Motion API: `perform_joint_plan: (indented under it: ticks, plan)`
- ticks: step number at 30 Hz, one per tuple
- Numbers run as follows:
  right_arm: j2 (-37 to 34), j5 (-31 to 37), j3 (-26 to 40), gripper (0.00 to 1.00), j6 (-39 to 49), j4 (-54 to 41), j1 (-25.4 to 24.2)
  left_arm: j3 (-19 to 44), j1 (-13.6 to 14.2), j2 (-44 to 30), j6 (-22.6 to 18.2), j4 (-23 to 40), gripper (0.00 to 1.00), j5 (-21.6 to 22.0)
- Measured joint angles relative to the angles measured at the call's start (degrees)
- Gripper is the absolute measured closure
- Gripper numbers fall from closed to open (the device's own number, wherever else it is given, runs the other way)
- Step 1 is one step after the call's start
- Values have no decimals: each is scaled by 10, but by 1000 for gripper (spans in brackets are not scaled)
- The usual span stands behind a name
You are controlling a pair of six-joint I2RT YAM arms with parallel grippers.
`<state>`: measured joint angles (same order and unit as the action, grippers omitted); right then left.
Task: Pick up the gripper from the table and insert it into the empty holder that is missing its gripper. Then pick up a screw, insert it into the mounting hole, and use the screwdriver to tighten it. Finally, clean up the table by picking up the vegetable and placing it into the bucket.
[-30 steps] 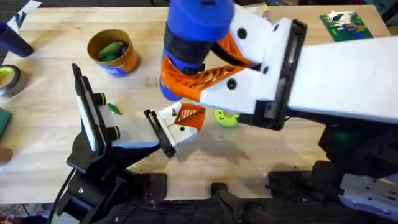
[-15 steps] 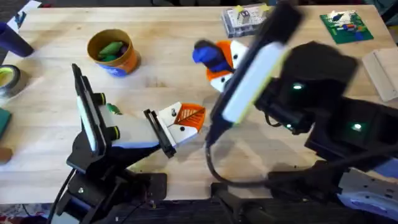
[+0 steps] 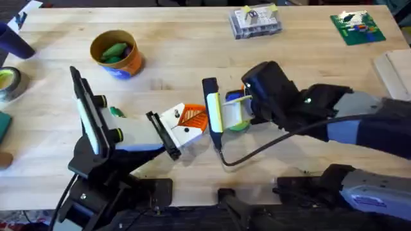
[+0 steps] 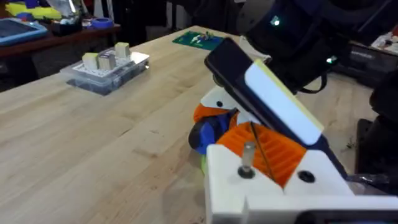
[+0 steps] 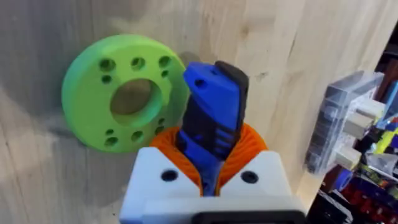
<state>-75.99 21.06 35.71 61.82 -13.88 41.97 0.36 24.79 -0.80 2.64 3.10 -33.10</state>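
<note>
Near the middle of the surface, the right arm has dropped from its raised position of a second ago, when it loomed large close under the overhead camera. It now lies low and stretched in from the right, with its wrist brought down just beside the left arm's end. The right claw (image 5: 208,152) is clenched on the screwdriver (image 5: 211,115), orange pads pressed to either side of the blue body. The tool has come down with it and is held low beside the green disc (image 5: 118,93), just beside the gripper (image 3: 191,118). That piece lies on the table beyond the tip of the left arm, which holds the same low, forward-reaching pose as before; whether the left claw (image 3: 174,131) is clenched or released I cannot tell. In the left wrist view a screw (image 4: 247,160) stands proud in the white plate, with the orange ribbed finger just behind it and the blue tool a little beyond. The descent therefore looks like the approach to tightening. The driver seems not yet seated on the screw and would need to be lined up over it. Well apart, toward the far left, the bucket (image 3: 117,56) stands with something green in it, so the clean-up may already be done.
</note>
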Motion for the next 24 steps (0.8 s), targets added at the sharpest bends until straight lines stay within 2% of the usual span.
perform_joint_plan:
  ticks: [6, 11, 14, 18, 24]
  plan:
    - [-33, 4, 33, 921, 3, -38, -3, 0, -3, -1, 0, 1, 989, 18]
    - [-69, 16, 43, 920, -1, 0, -6, 0, -8, -9, -1, 1, 989, 48]
    - [-91, 15, 38, 921, -50, 32, -7, 0, -14, -10, 0, 1, 989, 72]
    - [-96, 33, 29, 920, -133, 52, -12, 0, -14, -2, 2, 0, 989, 76]
    - [-91, 56, 23, 921, -256, 64, -47, 0, -1, -2, 4, -1, 989, 35]
